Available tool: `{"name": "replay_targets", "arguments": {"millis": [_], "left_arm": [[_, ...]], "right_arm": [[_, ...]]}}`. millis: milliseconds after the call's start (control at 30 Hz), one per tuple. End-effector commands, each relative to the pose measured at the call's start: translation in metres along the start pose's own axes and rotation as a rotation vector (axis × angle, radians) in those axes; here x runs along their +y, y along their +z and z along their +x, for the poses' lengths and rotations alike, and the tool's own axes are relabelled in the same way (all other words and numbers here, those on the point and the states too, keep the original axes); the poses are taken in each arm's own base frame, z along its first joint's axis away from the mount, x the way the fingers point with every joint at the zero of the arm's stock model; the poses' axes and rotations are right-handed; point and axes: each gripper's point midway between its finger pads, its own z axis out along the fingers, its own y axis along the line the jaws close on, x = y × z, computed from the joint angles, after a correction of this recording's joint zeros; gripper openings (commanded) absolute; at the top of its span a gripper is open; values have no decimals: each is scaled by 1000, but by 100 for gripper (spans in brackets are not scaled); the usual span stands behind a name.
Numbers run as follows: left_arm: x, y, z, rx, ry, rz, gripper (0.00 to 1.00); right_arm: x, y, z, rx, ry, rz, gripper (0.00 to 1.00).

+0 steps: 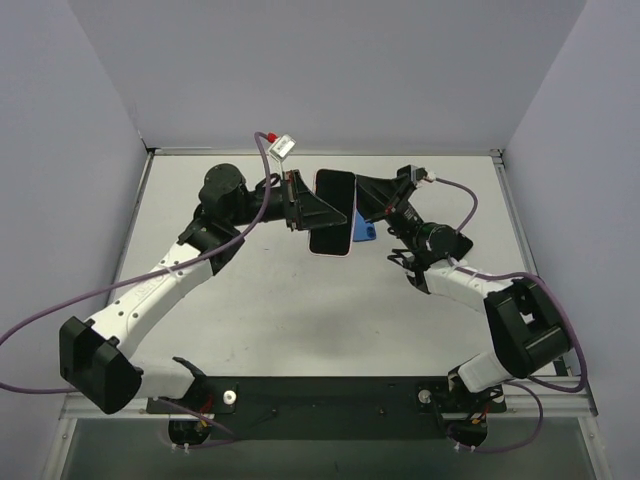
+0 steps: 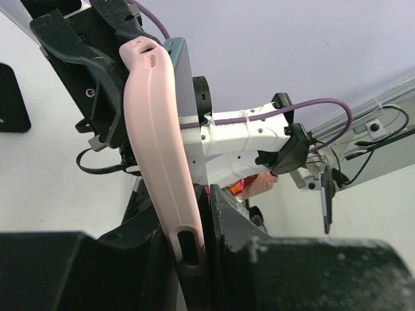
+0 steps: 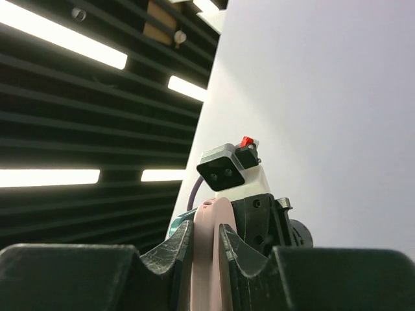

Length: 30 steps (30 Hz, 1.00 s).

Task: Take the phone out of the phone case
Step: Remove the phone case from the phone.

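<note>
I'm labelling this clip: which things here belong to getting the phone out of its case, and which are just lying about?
Job: phone; pink case; left fingers and right fingers, both shut on the case's edges.

Lying about: a small blue piece by the phone's right edge, too hidden to identify.

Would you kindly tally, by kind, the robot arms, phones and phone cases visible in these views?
robot arms: 2 (left arm, right arm)
phone: 1
phone case: 1
Total: 4
</note>
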Motion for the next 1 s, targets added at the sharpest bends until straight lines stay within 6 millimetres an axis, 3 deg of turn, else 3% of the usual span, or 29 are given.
{"name": "replay_targets", "arguments": {"millis": [0,200,467,700,733,967], "left_arm": [[-164,-38,-37,-147,477,541,0],[-131,-32,-53,-161,340,535,0],[-95,-28,-60,-160,233,538,0],[-67,-28,-62,-166,168,530,0],[-64,-28,-62,-166,163,530,0],[-45,-22,-62,-162,119,530,0]], "right_arm": [[-154,-77,45,263,75,550,3],[-172,-107,58,346,-7,687,13],[-161,-116,78,479,27,666,25],[-171,-139,88,550,-51,791,24],[-174,-150,91,580,-77,838,25],[-162,-142,98,641,-126,861,21]]}}
